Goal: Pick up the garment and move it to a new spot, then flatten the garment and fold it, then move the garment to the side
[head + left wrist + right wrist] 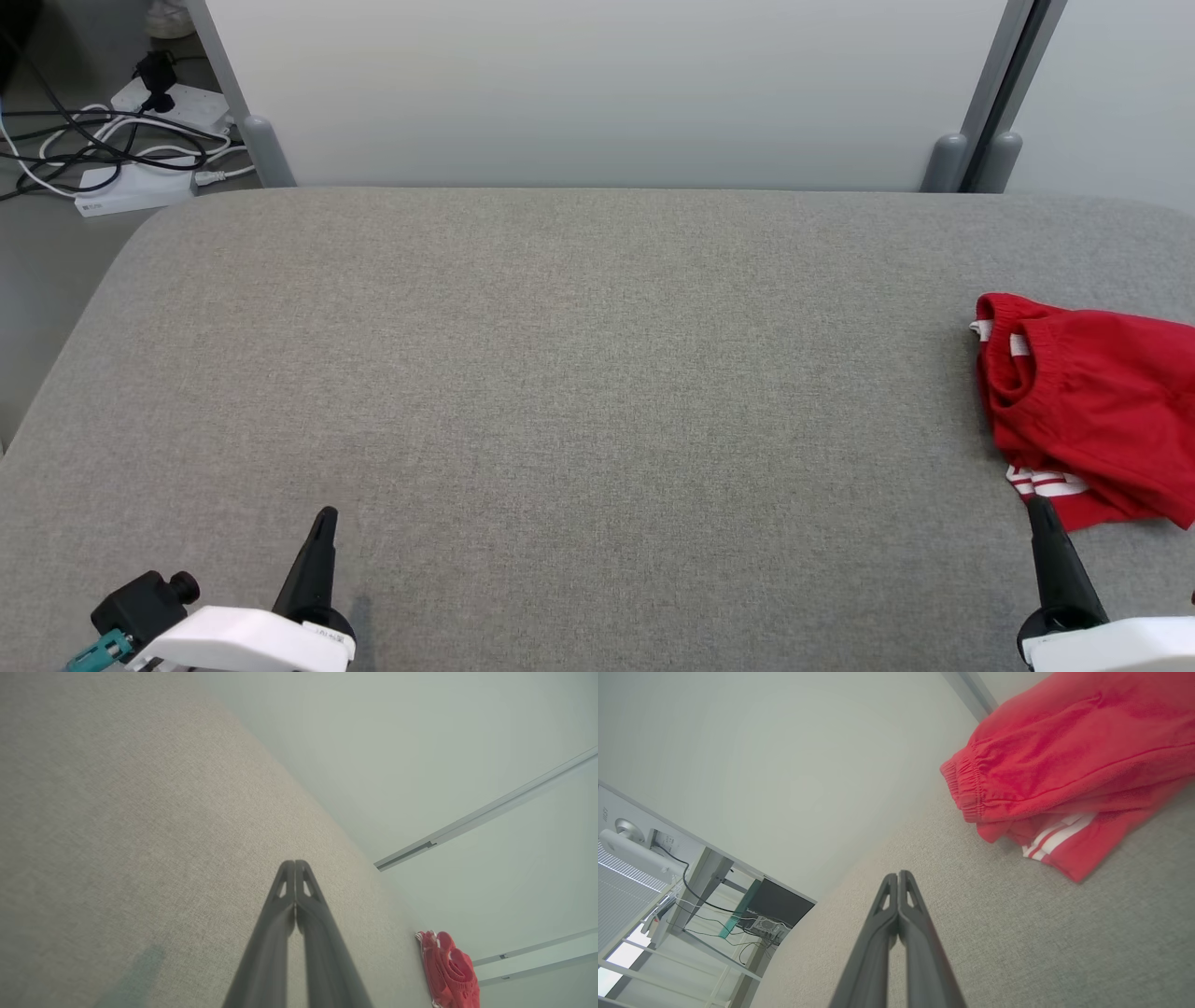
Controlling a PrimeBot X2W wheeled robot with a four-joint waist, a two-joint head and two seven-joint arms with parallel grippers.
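Red shorts [1092, 420]: far right of the head view, about mid-height, partly cut off by the frame edge. Lying on the grey table [560, 373], doubled over in loose layers, a bit lumpy rather than crisp.

Waistband [966, 784]: bunched elastic, facing frame left in the head view.

White stripes [1046, 483]: peeking out from under the top layer at the lower edge of the pile.

Left claw [325, 515]: lower left of the head view, fingers pressed together, nothing in them, well apart from the shorts.

Right claw [1034, 504]: lower right, also pinched closed and empty. Tip near the striped hem, but over bare table in the right wrist view, so not touching.

Stage: honestly could go either way. Fits a pile waiting to be picked up, and also fits a folded bundle already parked at the side. Can't call it from this.

Doing it well: soft stacked layers, likely to slide apart or drag if nudged by a closed tip. Best kept clear of that hem unless a proper pinch is meant, and then through all layers, not just the top one.
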